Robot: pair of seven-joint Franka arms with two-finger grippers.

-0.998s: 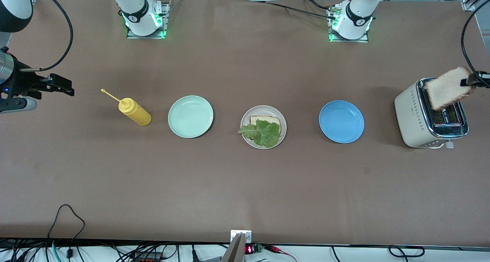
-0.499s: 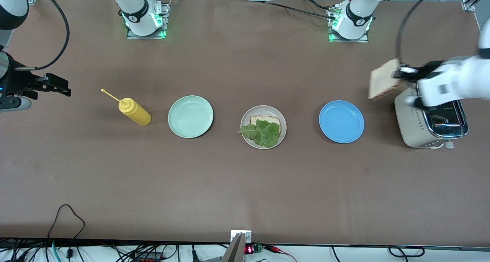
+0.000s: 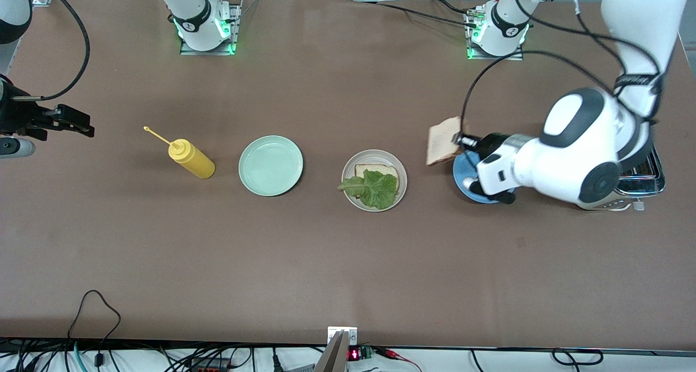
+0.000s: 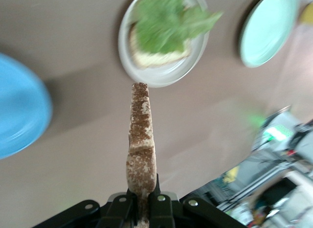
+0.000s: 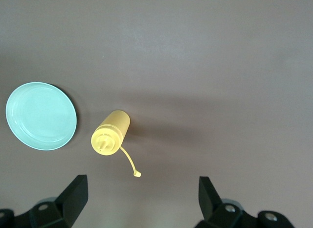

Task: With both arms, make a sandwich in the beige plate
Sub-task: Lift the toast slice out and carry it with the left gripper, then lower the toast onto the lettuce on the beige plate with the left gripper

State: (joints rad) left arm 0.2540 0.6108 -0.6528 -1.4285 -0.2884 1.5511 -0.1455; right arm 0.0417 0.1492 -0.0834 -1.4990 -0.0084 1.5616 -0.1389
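The beige plate (image 3: 402,171) sits mid-table with a bread slice (image 3: 365,170) and a green lettuce leaf (image 3: 375,188) on it; it also shows in the left wrist view (image 4: 161,76). My left gripper (image 3: 459,141) is shut on a second bread slice (image 3: 442,147), held on edge over the bare table between the blue plate and the beige plate. In the left wrist view that slice (image 4: 141,140) stands up from my jaws (image 4: 142,206). My right gripper (image 3: 87,130) is open and empty, waiting at the right arm's end of the table, over bare table beside the yellow bottle (image 5: 110,134).
A mint-green plate (image 3: 270,165) and a yellow squeeze bottle (image 3: 190,158) lie toward the right arm's end. A blue plate (image 3: 467,184) sits partly under the left arm. A toaster (image 3: 644,176) stands at the left arm's end, mostly hidden by that arm.
My left arm has carried the bread slice from above the toaster, past the blue plate, toward the beige plate. My right gripper has drifted slightly toward the table's end.
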